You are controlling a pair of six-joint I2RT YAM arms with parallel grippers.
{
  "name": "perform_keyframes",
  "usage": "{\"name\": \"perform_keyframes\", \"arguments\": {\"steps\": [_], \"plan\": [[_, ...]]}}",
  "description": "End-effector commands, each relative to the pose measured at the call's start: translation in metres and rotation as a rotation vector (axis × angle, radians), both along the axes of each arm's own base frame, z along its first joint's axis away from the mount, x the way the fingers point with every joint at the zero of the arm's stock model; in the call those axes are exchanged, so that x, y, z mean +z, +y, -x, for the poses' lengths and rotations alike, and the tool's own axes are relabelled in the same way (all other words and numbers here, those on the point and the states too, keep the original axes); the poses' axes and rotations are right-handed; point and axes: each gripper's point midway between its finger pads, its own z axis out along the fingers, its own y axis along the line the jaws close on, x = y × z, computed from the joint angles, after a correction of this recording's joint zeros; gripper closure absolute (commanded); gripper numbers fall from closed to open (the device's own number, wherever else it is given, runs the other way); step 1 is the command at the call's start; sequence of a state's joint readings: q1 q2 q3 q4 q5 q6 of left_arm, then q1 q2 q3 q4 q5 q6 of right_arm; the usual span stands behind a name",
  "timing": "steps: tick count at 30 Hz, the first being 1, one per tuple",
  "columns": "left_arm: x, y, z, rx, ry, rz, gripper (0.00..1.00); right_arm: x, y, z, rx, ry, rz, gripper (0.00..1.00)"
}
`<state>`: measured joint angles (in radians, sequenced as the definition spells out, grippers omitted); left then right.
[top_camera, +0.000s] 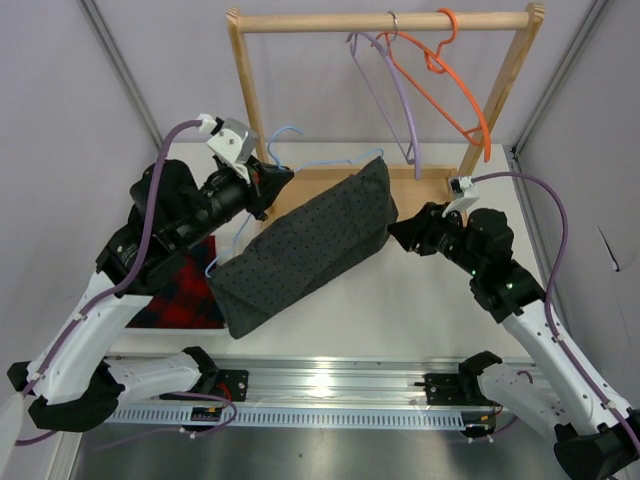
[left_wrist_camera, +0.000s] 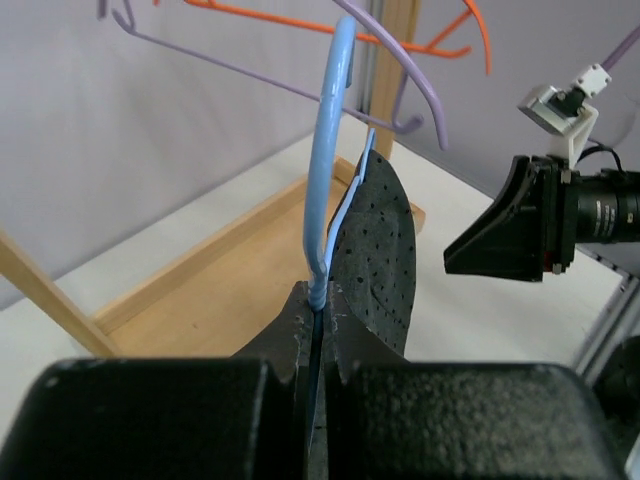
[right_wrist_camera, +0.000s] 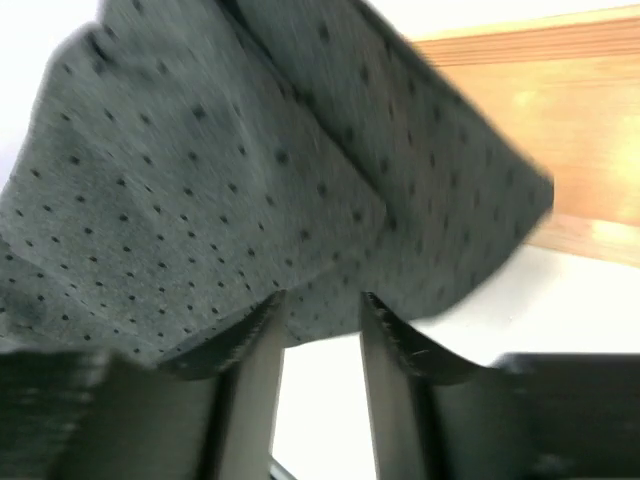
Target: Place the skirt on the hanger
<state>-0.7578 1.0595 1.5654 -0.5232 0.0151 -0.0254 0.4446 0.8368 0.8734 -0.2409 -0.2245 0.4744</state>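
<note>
The dark dotted skirt [top_camera: 305,245] hangs slanted over the pale blue wire hanger [top_camera: 287,131], held above the table. My left gripper [top_camera: 270,185] is shut on the hanger's wire; in the left wrist view the blue wire [left_wrist_camera: 325,150] rises from between the closed jaws [left_wrist_camera: 318,295], with the skirt [left_wrist_camera: 385,250] just behind. My right gripper [top_camera: 392,233] sits at the skirt's right end. In the right wrist view its jaws [right_wrist_camera: 322,300] stand apart, with the skirt's lower edge [right_wrist_camera: 250,150] at the fingertips. Part of the hanger is hidden under the cloth.
A wooden rack [top_camera: 385,20] stands at the back, holding a lilac hanger [top_camera: 400,100] and an orange hanger [top_camera: 450,90]; its wooden base [top_camera: 425,178] lies behind the skirt. A red-and-navy plaid garment [top_camera: 180,290] lies at the left under my left arm. A metal rail [top_camera: 330,385] runs along the front.
</note>
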Motion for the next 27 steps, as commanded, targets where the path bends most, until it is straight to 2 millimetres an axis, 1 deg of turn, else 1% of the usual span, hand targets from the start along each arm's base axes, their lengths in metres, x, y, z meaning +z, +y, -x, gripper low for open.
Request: {"name": "perform_keyframes", "arguments": {"steps": [1,2,4,5,6,9,10,11,12,13,16,17,18,19,20,21,22,23,25,26,27], "plan": [[0.065,0.019,0.000,0.072,-0.162,0.130,1.00,0.030,-0.003,-0.008,-0.025,-0.056,0.002,0.51],[0.065,0.020,-0.001,0.081,-0.160,0.129,1.00,0.037,-0.004,-0.008,-0.031,-0.065,0.000,0.50],[0.065,0.023,-0.001,0.090,-0.162,0.132,1.00,0.042,-0.006,-0.009,-0.042,-0.070,-0.002,0.45],[0.066,0.024,-0.001,0.095,-0.164,0.134,1.00,0.048,-0.007,-0.007,-0.042,-0.076,-0.007,0.44],[0.063,0.024,-0.005,0.115,-0.155,0.128,1.00,0.051,-0.008,-0.006,-0.048,-0.077,-0.011,0.44],[0.065,0.032,-0.013,0.173,-0.173,0.100,1.00,0.062,-0.011,-0.001,-0.051,-0.089,-0.025,0.44],[0.062,0.032,-0.018,0.187,-0.168,0.085,1.00,0.064,-0.010,0.001,-0.047,-0.091,-0.030,0.44],[0.068,0.035,-0.019,0.206,-0.177,0.091,1.00,0.066,-0.011,0.002,-0.048,-0.091,-0.032,0.44],[0.069,0.037,-0.022,0.223,-0.178,0.085,1.00,0.071,-0.012,0.004,-0.050,-0.102,-0.037,0.45],[0.069,0.040,-0.029,0.262,-0.175,0.070,1.00,0.075,-0.014,0.006,-0.051,-0.109,-0.040,0.45],[0.076,0.047,-0.036,0.316,-0.190,0.058,1.00,0.085,-0.016,0.010,-0.054,-0.127,-0.044,0.45],[0.077,0.044,-0.042,0.325,-0.190,0.052,1.00,0.086,-0.017,0.010,-0.057,-0.126,-0.041,0.45],[0.077,0.042,-0.050,0.348,-0.194,0.032,1.00,0.092,-0.017,0.012,-0.053,-0.131,-0.046,0.45],[0.081,0.046,-0.049,0.360,-0.204,0.035,1.00,0.095,-0.017,0.012,-0.053,-0.137,-0.049,0.45],[0.075,0.040,-0.059,0.369,-0.194,0.011,1.00,0.097,-0.016,0.014,-0.044,-0.135,-0.051,0.45],[0.086,0.043,-0.060,0.382,-0.212,0.021,1.00,0.099,-0.016,0.015,-0.039,-0.136,-0.053,0.45],[0.086,0.043,-0.064,0.392,-0.217,0.010,1.00,0.104,-0.016,0.017,-0.038,-0.146,-0.057,0.45],[0.082,0.040,-0.075,0.405,-0.209,-0.003,1.00,0.107,-0.016,0.019,-0.032,-0.150,-0.060,0.45],[0.094,0.043,-0.082,0.409,-0.219,0.020,1.00,0.110,-0.015,0.020,-0.024,-0.155,-0.062,0.45],[0.101,0.048,-0.087,0.420,-0.228,0.029,1.00,0.113,-0.016,0.020,-0.025,-0.160,-0.062,0.45],[0.094,0.042,-0.100,0.422,-0.210,0.011,1.00,0.114,-0.016,0.020,-0.023,-0.163,-0.058,0.45]]}}
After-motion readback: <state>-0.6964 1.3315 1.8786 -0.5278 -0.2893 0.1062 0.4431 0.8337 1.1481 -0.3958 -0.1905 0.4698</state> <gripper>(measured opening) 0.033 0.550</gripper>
